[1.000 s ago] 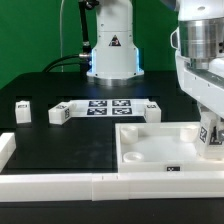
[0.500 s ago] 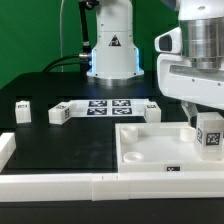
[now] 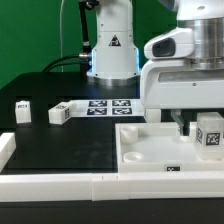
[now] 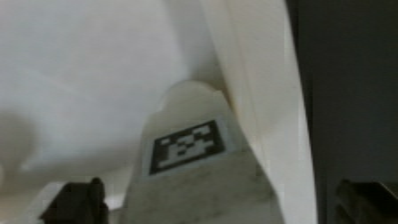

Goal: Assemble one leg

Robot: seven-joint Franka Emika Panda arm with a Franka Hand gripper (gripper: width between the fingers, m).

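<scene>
A leg [image 3: 209, 135], a small white block with a black-and-white tag, stands upright in the white square panel [image 3: 150, 148] at the corner on the exterior view's right. My gripper [image 3: 182, 118] hangs just above the panel, with its open fingers on either side of the leg. In the wrist view the leg [image 4: 192, 150] lies between and beyond the dark fingertips [image 4: 80, 202], with gaps on both sides. The gripper [image 4: 222, 205] is open and holds nothing. Two more legs [image 3: 60, 113] [image 3: 22, 106] lie on the black table at the exterior view's left.
The marker board [image 3: 104, 106] lies flat behind the panel. The arm's base [image 3: 112, 50] stands at the back. A long white rail [image 3: 60, 186] runs along the front edge. A small tag [image 3: 172, 167] sits on the panel's front wall.
The gripper has let go of the leg in the panel's corner. The leg stays standing where it was set.
</scene>
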